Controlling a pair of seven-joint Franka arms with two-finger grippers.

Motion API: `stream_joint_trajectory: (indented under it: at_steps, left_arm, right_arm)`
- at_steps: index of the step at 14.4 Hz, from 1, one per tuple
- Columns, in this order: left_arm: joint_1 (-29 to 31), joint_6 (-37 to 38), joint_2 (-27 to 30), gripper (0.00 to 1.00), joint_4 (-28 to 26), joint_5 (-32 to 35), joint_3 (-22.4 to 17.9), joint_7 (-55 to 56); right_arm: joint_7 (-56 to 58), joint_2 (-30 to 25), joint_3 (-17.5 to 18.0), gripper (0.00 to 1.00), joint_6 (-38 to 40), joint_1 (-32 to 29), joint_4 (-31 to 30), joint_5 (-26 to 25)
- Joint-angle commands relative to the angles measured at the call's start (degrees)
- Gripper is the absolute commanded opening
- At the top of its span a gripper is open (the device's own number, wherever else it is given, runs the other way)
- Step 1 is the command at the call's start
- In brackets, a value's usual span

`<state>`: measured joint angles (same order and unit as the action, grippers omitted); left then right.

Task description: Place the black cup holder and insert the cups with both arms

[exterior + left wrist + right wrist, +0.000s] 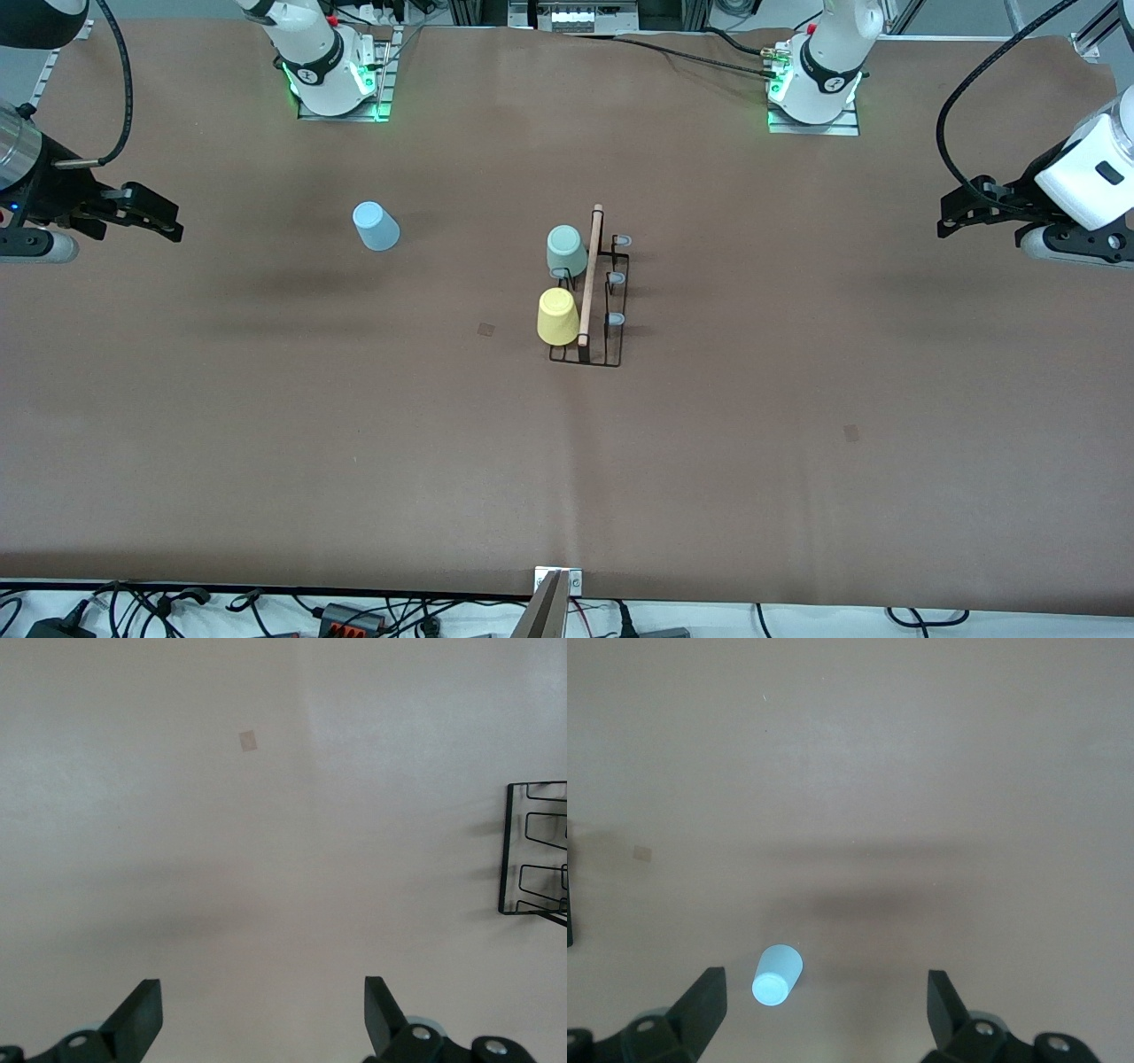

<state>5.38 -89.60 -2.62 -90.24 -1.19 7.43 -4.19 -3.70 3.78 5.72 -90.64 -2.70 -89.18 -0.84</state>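
Observation:
The black cup holder [595, 301] stands at the table's middle, its wooden rod handle [591, 275] on top. A grey-green cup [566, 251] and a yellow cup [558, 316] sit upside down on its prongs at the side toward the right arm's end. Three blue-tipped prongs [615, 278] on its side toward the left arm's end are bare. The light blue cup [376, 226] stands upside down on the table, toward the right arm's end; it shows in the right wrist view [778, 975]. My right gripper [151, 216] is open and empty. My left gripper [961, 211] is open and empty; the rack's edge [534, 849] shows in its view.
The brown mat [567, 461] covers the table. The arm bases [332, 71] [819, 84] stand along the edge farthest from the front camera. Cables lie along the edge nearest the front camera.

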Motion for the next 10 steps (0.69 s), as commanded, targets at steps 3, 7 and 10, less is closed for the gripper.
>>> stream_joint_trajectory:
  at_steps: [3,7,10]
  left_arm:
    - [-0.20,2.15,0.25,1.00,1.38,-0.39,0.74,-1.70]
    - [0.15,2.76,0.34,1.00,1.30,-0.39,0.74,-1.70]
    - [0.59,2.68,0.16,1.00,1.21,-0.74,0.22,-1.78]
  right_arm:
    - [0.98,-1.32,-0.89,1.00,0.02,0.77,-1.61,-0.04]
    - [0.98,-1.41,-0.89,1.00,0.02,0.77,-1.79,-0.04]
    - [0.98,-1.41,-0.89,1.00,0.11,0.77,-1.96,-0.04]
